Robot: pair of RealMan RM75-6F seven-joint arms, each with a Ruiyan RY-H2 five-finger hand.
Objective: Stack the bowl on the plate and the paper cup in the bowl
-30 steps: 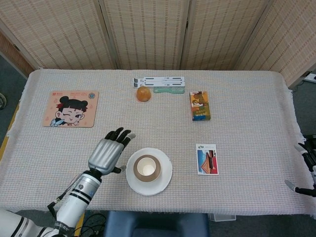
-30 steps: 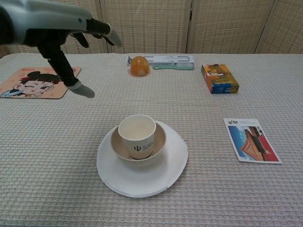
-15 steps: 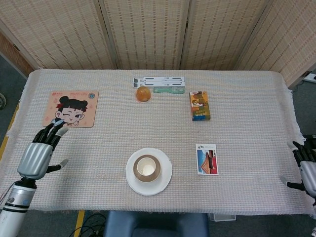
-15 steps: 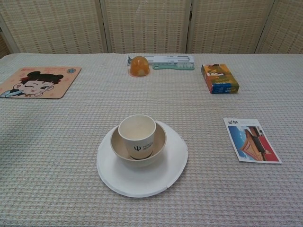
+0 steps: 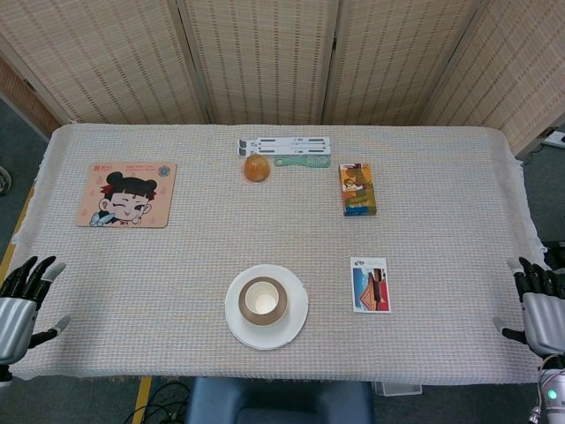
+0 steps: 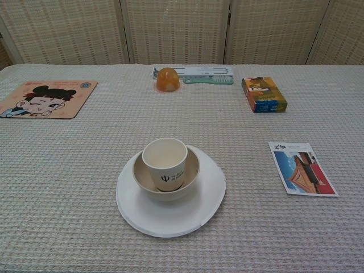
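Observation:
A white plate lies near the table's front edge, at its middle. A beige bowl sits on the plate, and a white paper cup stands upright inside the bowl. My left hand hangs off the table's front left corner, fingers spread and empty. My right hand is at the front right edge, fingers apart and empty as well. Neither hand shows in the chest view.
A cartoon mouse pad lies at the left. At the back are an orange jelly cup, a white folding stand and a green comb. A colourful box and a picture card lie to the right.
My left hand has drawn back from beside the plate to the table's front left corner. The right hand has shifted slightly at the right edge. The stack has stayed still.

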